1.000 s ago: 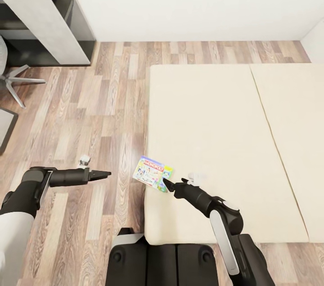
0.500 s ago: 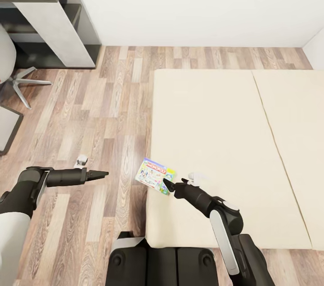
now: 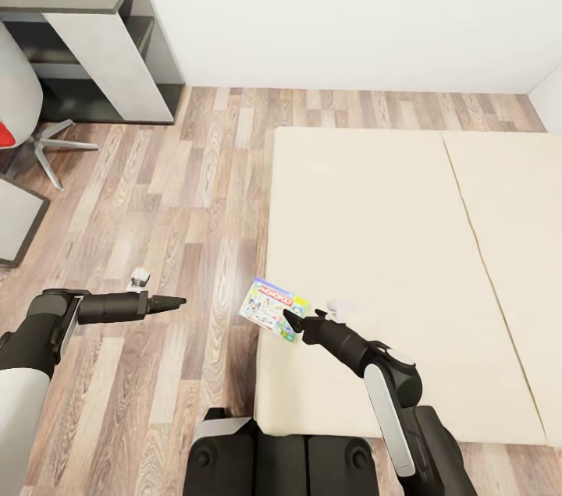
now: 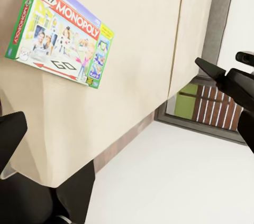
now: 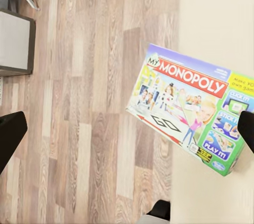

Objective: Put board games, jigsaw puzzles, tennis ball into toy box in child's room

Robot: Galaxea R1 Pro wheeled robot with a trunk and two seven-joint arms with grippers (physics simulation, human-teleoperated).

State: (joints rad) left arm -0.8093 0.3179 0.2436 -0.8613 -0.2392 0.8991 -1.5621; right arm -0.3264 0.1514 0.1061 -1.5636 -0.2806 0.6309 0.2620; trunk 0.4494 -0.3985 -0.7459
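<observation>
Head view: right gripper [image 3: 289, 318] open and empty above board game [image 3: 274, 307] lying over the bed [image 3: 375, 231] edge; left gripper [image 3: 178, 299] jaws wide open.

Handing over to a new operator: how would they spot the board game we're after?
Find the wide beige bed. At its near corner beside the wood floor, by the open right pincer lies a flat box: the board game, the one colourful item, with a red "MONOPOLY" banner.

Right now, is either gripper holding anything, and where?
Right gripper holds nothing, open above the Monopoly board game on the bed's edge. Left gripper holds nothing.
</observation>
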